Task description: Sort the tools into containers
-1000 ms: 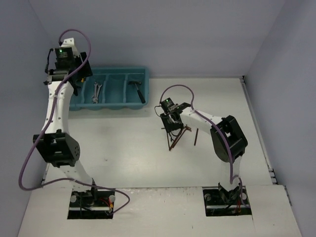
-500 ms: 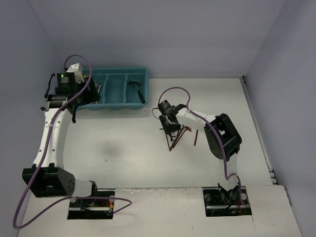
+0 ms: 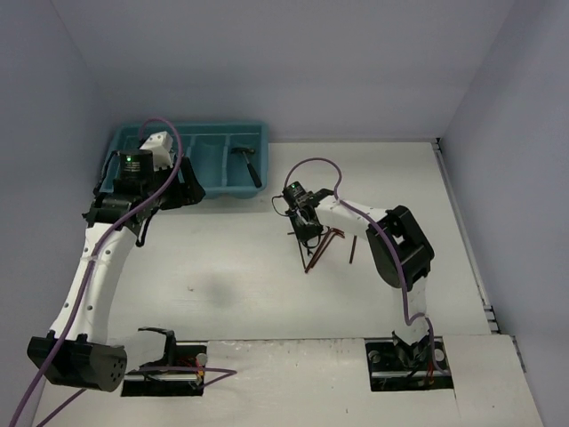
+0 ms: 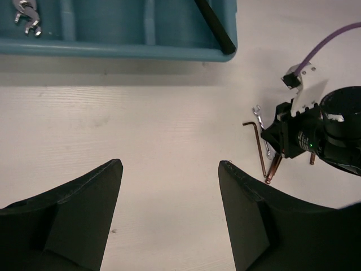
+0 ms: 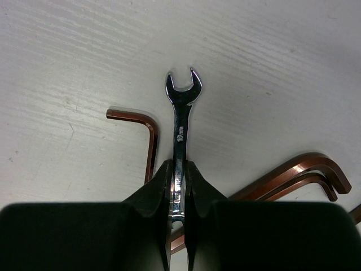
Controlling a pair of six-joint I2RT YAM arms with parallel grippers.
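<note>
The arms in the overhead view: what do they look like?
The left arm and right arm have white links and black joints. A purple cable loops along each, and a green light glows near each wrist. The left hand and right hand are black, each with two wedge-shaped fingers.

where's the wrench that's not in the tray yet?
Right wrist view, centre: the silver wrench is pinched by the right gripper, jaws shut, down at the table, dark red L-keys on either side.
</note>
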